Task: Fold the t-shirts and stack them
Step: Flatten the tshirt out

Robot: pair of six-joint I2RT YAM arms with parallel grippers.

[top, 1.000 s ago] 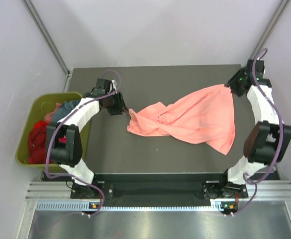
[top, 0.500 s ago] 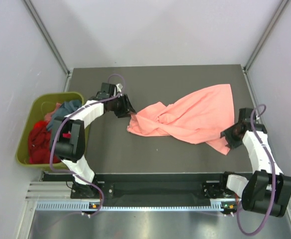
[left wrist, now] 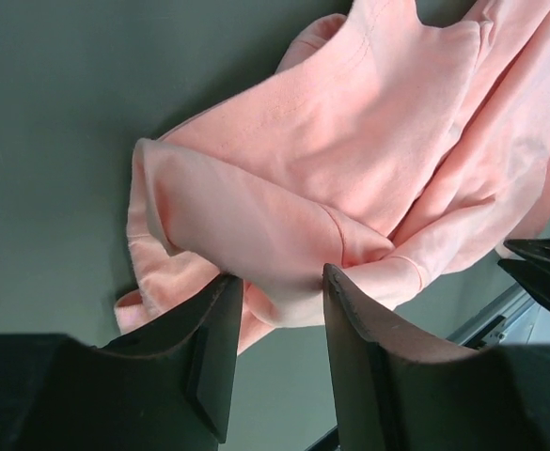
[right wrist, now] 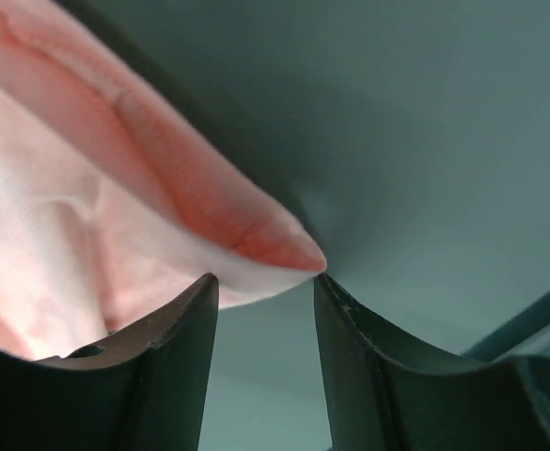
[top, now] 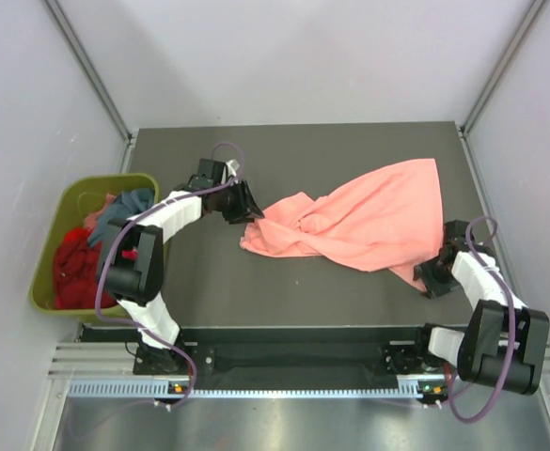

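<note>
Large salmon-pink cloth t-shirt [top: 369,221] lies crumpled, from the centre to the right edge of the dark surface [top: 303,150]. My left hand [top: 252,212], jaws parted, sits over its bunched left end. My right hand [top: 427,280], jaws apart too, is at its near-right corner tip.

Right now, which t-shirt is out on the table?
The salmon-pink t-shirt; the red shirt and teal shirt sit bunched in the olive bin.
</note>
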